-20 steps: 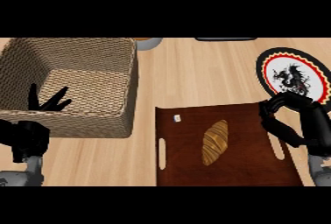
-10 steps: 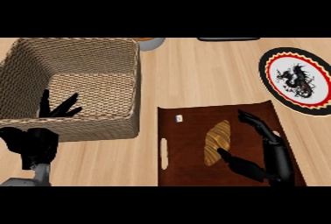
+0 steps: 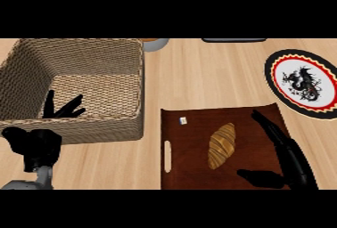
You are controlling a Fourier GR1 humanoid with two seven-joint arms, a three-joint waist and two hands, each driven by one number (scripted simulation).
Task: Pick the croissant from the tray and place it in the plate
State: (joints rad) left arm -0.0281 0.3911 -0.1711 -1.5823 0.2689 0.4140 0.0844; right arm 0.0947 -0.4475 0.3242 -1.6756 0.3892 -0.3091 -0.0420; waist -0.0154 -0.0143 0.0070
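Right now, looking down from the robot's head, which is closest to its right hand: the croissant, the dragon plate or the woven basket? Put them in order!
Measured from the right hand, open over the tray's right side:
1. Croissant, just left of the hand, lying on the tray.
2. Plate, farther up the counter at the right edge.
3. Basket, far across on the left.

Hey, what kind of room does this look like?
Probably a kitchen counter: a light wooden countertop carrying a dark brown serving tray with a golden croissant, beside a round black-rimmed decorated plate.
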